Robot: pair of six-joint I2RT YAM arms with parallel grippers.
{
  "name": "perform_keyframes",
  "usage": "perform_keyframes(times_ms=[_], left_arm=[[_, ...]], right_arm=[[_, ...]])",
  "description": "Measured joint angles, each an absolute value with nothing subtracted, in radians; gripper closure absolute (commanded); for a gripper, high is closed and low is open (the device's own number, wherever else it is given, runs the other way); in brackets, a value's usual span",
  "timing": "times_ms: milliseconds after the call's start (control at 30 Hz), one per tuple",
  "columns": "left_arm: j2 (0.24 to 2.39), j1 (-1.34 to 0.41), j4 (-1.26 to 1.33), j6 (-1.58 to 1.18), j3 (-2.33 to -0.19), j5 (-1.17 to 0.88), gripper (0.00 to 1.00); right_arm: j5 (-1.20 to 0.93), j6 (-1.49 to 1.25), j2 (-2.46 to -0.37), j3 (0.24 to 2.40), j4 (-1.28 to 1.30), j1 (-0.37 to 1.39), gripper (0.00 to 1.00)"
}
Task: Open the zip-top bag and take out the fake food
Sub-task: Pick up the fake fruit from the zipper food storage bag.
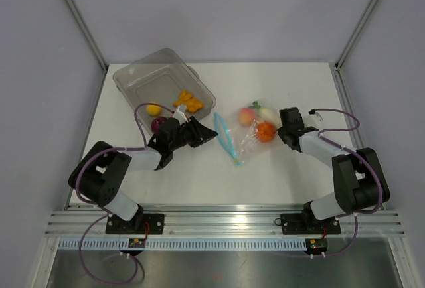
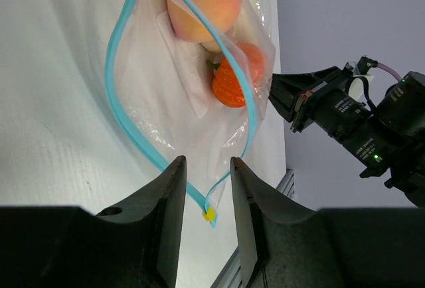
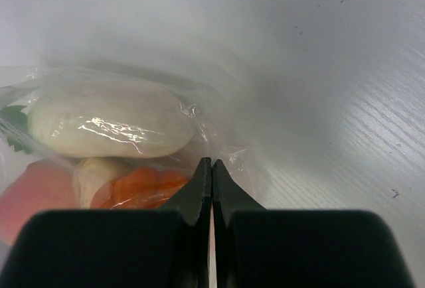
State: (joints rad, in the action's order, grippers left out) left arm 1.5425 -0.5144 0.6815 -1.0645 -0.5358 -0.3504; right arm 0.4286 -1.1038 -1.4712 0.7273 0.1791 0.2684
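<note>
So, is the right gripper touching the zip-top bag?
Touching. The right wrist view shows the shut right gripper pinching the clear edge of the zip-top bag.

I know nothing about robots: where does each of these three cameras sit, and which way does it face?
Top external: above and behind, looking down at the table; left arm and right arm show.
Left wrist: on the left arm, facing the zip-top bag's blue mouth; its open jaws show.
Right wrist: on the right arm, facing the fake food; its shut jaws pinch the bag.
Shared: all three show the bag.
</note>
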Motion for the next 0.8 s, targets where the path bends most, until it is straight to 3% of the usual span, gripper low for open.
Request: perform_keyframes(times_ms=[800], left_arm=[[1.777,-0.619,0.62,-1.02,-0.696,-0.272,0.66]], right_arm=[[0.427,-1.104,-1.466,0.727,0.178,0.268,1.0]])
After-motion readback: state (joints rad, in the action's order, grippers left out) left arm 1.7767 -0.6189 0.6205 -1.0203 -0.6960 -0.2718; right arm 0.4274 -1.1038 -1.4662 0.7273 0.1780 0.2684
